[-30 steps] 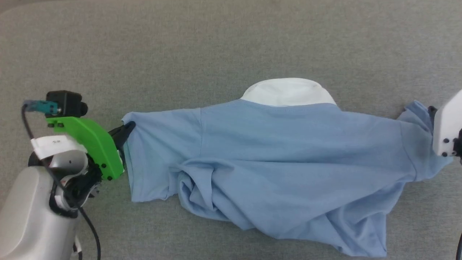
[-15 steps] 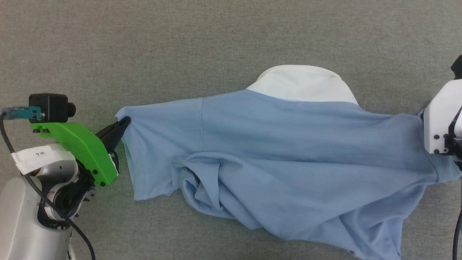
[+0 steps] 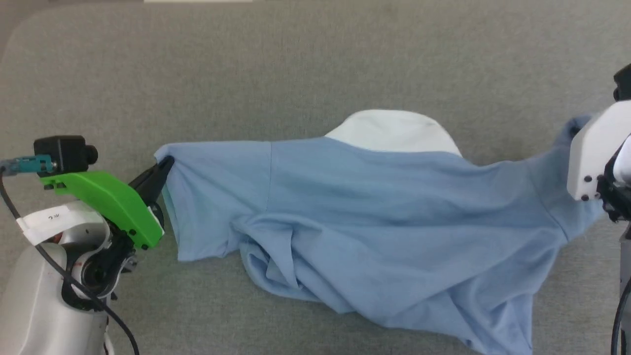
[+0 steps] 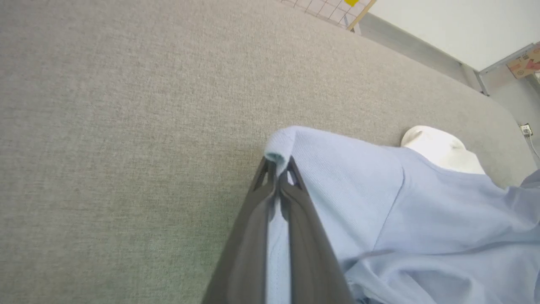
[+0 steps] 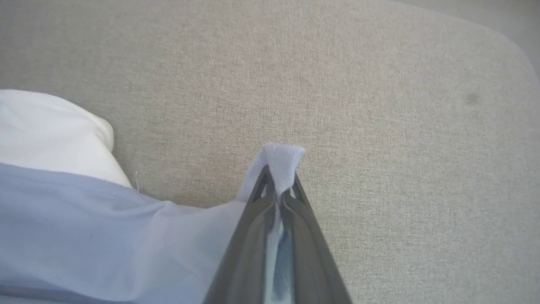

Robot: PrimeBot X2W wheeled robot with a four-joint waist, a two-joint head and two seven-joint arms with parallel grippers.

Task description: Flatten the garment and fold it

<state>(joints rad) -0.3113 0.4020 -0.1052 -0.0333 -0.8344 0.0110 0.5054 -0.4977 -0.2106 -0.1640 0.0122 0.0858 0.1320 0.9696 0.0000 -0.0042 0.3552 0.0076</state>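
Grey cloth covers the bench (image 3: 296, 59), and the light blue short-sleeved shirt (image 3: 384, 207) lies across the middle of it, spread from side to side. The white fabric piece (image 3: 394, 129) at its neck pokes out on the far side. The left end effector (image 4: 276, 171) is clenched on the far corner of the left sleeve (image 3: 217, 197), with blue cloth pinched between its 2 dark fingers (image 4: 249, 236). The right end effector (image 5: 278, 188) is clenched too, and a small tip of the right sleeve (image 3: 552, 182) sticks out past its fingertips. So both ends of the shirt are held, and the top edge between the 2 sleeves runs nearly straight. I think the flattening has only begun. The near half of the shirt is bunched up, with deep wrinkles beside the left sleeve and a loose hem (image 3: 498, 320) trailing to the near right. That part needs pulling smooth, and no fold is made yet, so most of the job is left. I see no box, basket or bag on the bench. Far off past the bench, in the left wrist view, a brown cardboard thing (image 4: 525, 63) peeks in, too small to tell if it is a box or what it holds.
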